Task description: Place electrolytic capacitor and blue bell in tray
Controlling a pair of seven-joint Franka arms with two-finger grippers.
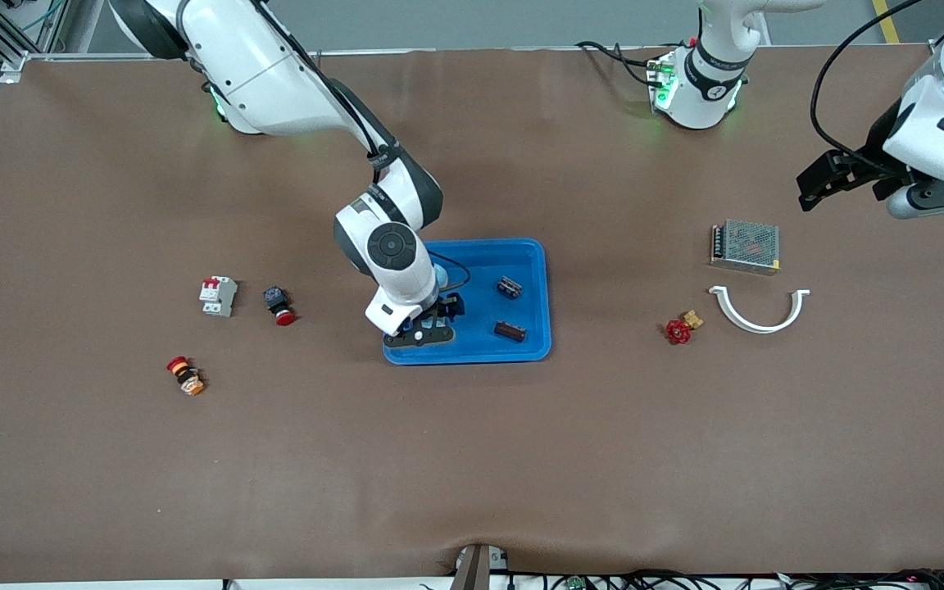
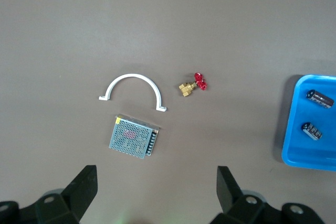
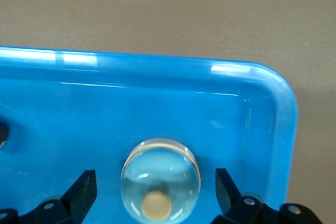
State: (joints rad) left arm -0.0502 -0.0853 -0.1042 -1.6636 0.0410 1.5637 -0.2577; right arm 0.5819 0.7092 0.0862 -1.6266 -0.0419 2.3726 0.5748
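Note:
The bright-blue tray (image 1: 533, 270) lies mid-table. The pale blue bell (image 3: 160, 179), a glossy dome with a tan button on top, rests on the tray floor near a corner (image 3: 278, 103). My right gripper (image 1: 443, 315) hangs over that end of the tray, open, its fingers (image 3: 86, 182) on either side of the bell and apart from it. Two dark cylindrical capacitors (image 1: 509, 287) (image 1: 510, 330) lie in the tray; both also show in the left wrist view (image 2: 320, 98) (image 2: 312, 131). My left gripper (image 1: 824, 180) waits open and empty over the left arm's end of the table.
A metal mesh power supply (image 1: 744, 246), a white curved bracket (image 1: 759, 315) and a red-handled brass valve (image 1: 679, 329) lie toward the left arm's end. A white breaker (image 1: 218, 295), a red push button (image 1: 279, 305) and a red-and-orange button (image 1: 185, 375) lie toward the right arm's end.

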